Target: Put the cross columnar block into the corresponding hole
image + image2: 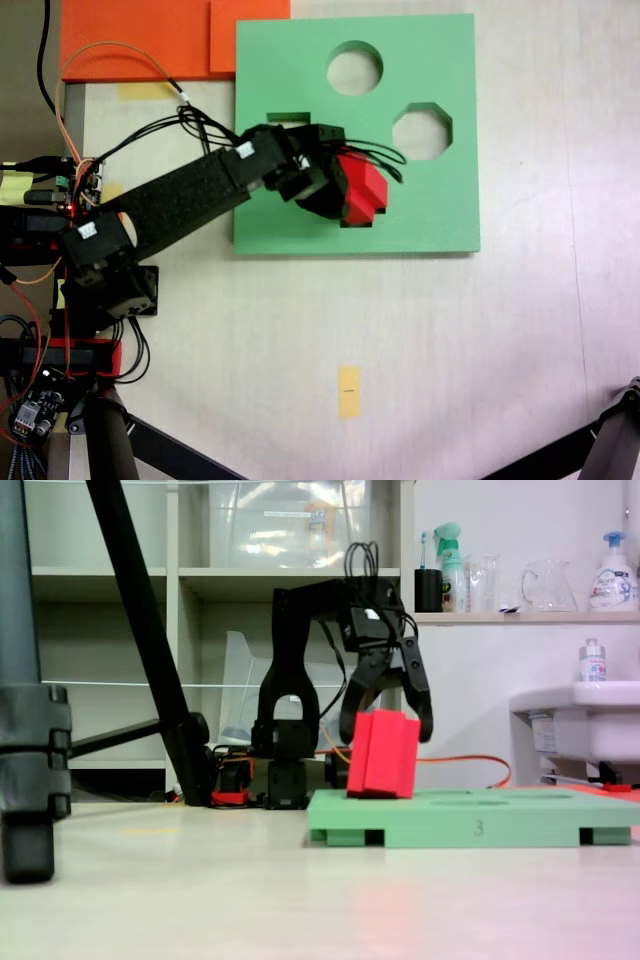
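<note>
Clearly the insertion step is in hand: the gripper point(387, 730) has its jaws around the upper part of the red block point(383, 753), one finger point(354, 706) on each side, and the block stands tilted with its lower end on or in the green board point(470, 818). From the side, the base looks level with the board's top, so I cannot tell whether it has entered the hole or only rests on the rim. From above, the arm point(190, 200) and block point(362, 188) cover the lower-left part of the board point(440, 215), where the cross cutout would be; the round hole point(354, 68) and the octagonal hole point(421, 130) lie open and well apart from it. Next, I judge, the block needs to be set upright, turned until its arms match the cutout, and pressed down before the jaws let go.
</note>
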Available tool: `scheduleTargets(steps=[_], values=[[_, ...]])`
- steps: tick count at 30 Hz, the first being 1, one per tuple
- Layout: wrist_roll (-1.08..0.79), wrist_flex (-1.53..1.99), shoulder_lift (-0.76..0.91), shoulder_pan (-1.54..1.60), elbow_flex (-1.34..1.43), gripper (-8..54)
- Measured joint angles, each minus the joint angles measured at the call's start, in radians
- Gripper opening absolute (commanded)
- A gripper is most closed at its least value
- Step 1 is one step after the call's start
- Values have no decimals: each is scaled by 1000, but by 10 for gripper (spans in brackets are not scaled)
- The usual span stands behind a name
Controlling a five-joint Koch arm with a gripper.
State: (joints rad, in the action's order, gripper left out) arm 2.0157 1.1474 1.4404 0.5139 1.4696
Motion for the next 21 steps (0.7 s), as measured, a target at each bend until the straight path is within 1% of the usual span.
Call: scheduleTargets(steps=[14,18,21], values=[[2,-11,55,2,55,91],[2,-11,41,-6,55,91],[-2,-20,-9,-17,55,92]])
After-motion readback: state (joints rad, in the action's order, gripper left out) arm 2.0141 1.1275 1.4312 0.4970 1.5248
